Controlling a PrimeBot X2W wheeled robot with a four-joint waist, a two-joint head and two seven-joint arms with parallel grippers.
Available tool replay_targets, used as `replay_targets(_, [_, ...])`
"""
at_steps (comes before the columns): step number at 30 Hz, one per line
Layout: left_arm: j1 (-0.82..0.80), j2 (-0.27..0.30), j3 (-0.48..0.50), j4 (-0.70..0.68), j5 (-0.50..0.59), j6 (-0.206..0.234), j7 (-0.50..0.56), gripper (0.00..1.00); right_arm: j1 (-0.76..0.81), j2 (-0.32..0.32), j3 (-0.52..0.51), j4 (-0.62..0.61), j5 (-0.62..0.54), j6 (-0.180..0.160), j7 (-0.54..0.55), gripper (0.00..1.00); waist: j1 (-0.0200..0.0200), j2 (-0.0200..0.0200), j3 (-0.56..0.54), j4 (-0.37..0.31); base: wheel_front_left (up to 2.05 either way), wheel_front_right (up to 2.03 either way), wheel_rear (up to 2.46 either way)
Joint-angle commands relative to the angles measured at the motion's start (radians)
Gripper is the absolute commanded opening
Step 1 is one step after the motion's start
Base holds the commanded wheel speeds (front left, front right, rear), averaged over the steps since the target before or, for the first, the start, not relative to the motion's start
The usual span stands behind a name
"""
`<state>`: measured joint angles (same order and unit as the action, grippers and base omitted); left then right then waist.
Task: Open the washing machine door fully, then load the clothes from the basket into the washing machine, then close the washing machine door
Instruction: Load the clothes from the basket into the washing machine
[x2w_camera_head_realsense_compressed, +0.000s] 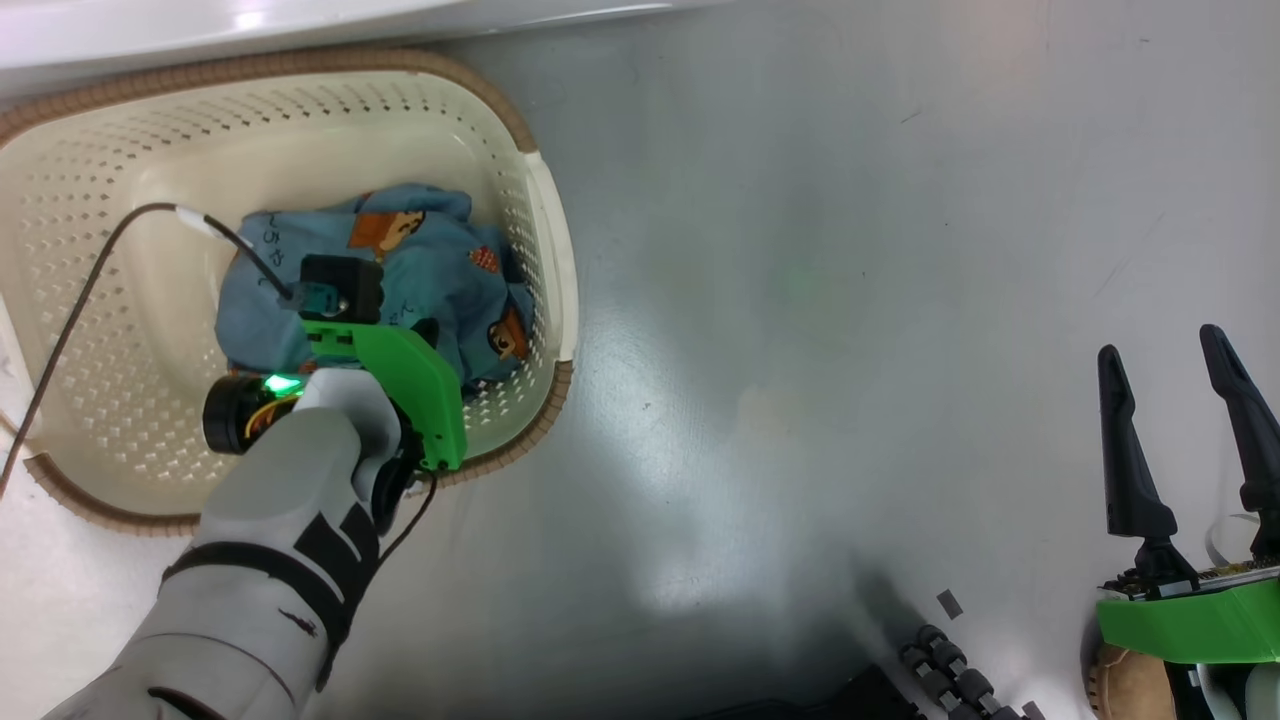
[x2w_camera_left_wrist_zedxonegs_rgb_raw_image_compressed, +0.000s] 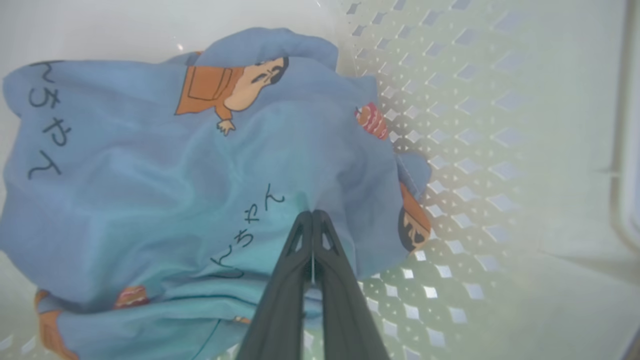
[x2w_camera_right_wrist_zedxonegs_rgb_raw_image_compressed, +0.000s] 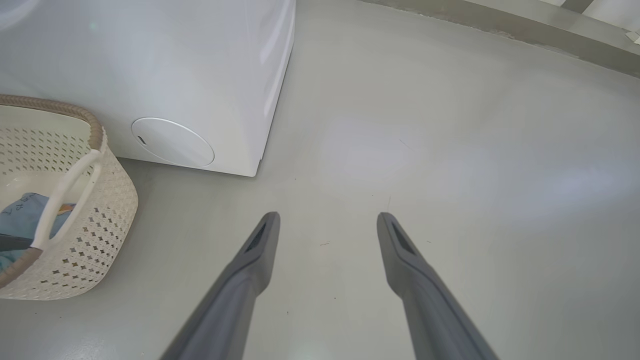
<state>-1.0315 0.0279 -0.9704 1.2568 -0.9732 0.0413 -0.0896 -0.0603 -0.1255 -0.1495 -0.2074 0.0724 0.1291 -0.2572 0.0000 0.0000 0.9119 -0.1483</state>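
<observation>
Cream basket (x2w_camera_head_realsense_compressed: 110, 160), dotted all over with little diamond holes, a brown woven rim (x2w_camera_head_realsense_compressed: 300, 62) round the top and a white handle (x2w_camera_right_wrist_zedxonegs_rgb_raw_image_compressed: 65, 195). The clothes (x2w_camera_head_realsense_compressed: 440, 275) are light blue, printed with orange-brown cartoon figures, small red-and-white striped shapes and dark handwritten characters. The washer (x2w_camera_right_wrist_zedxonegs_rgb_raw_image_compressed: 165, 60) is plain glossy white, with a paler round cap (x2w_camera_right_wrist_zedxonegs_rgb_raw_image_compressed: 172, 142). The floor (x2w_camera_head_realsense_compressed: 850, 300) is flat grey with faint scuffs. Left gripper (x2w_camera_left_wrist_zedxonegs_rgb_raw_image_compressed: 312, 214) is dark grey, right gripper (x2w_camera_head_realsense_compressed: 1160, 345) black, each on a bright green mount (x2w_camera_head_realsense_compressed: 415, 385). The forearm (x2w_camera_head_realsense_compressed: 280, 500) is pale grey with black bands.
</observation>
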Motion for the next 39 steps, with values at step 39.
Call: replay_targets(39, [0.151, 0.023, 0.100, -0.194, -0.043, 0.022, -0.172, 0.00, -0.067, -0.047, 0.113, 0.082, 0.024, 0.002, -0.005, 1.00, 0.0000, 0.0000, -0.239, 0.121, 0.00, 0.00, 0.00])
